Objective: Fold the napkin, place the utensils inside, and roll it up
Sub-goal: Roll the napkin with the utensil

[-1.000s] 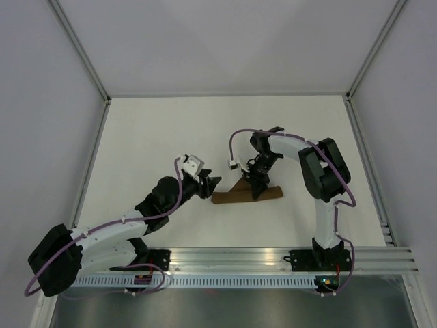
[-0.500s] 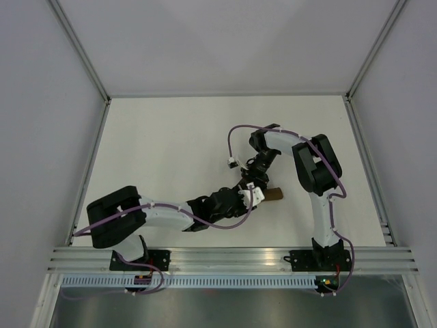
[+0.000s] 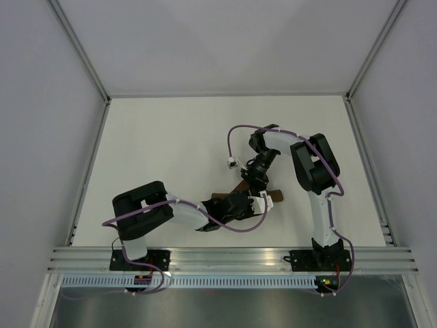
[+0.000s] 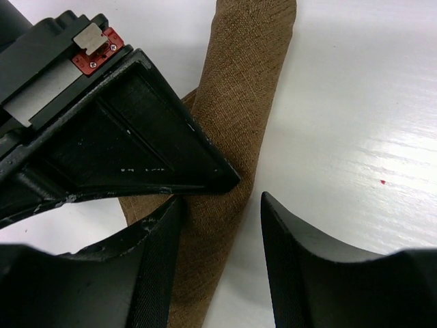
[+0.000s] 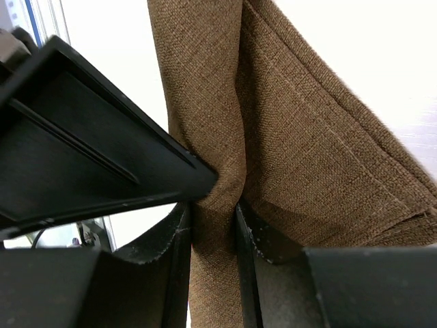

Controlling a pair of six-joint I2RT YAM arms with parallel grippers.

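- The napkin [image 3: 276, 196] lies on the white surface [image 3: 157, 137] near its front middle. It is gathered into a long, narrow brown roll, and one flap sticks out sideways from the roll.
- The right tool [image 5: 213, 208] is clamped on a raised ridge of the cloth, with both fingers pressed into the fabric from either side.
- The left tool [image 4: 220, 205] stands with its jaws apart, straddling the roll. One finger is against the cloth, and bare surface shows between the other finger and the roll, so it grips nothing.
- The utensils are not visible in any view, so I cannot tell whether they sit inside the roll.
- Collision risk: the two tools crowd the same short stretch of napkin, and one right finger reaches down just beside the left tool's jaws. If the left tool closes or turns here, it could strike or trap that finger.
- Unrolling risk: the right tool holds the roll across its whole width. If it lets go, the outer layer would likely peel away and the roll would loosen.
- Spill risk: the ends of the roll look open. If the utensils are inside, tilting or dragging the roll could let them slide out.
- The side flap could get caught under a turn and leave the roll lopsided.
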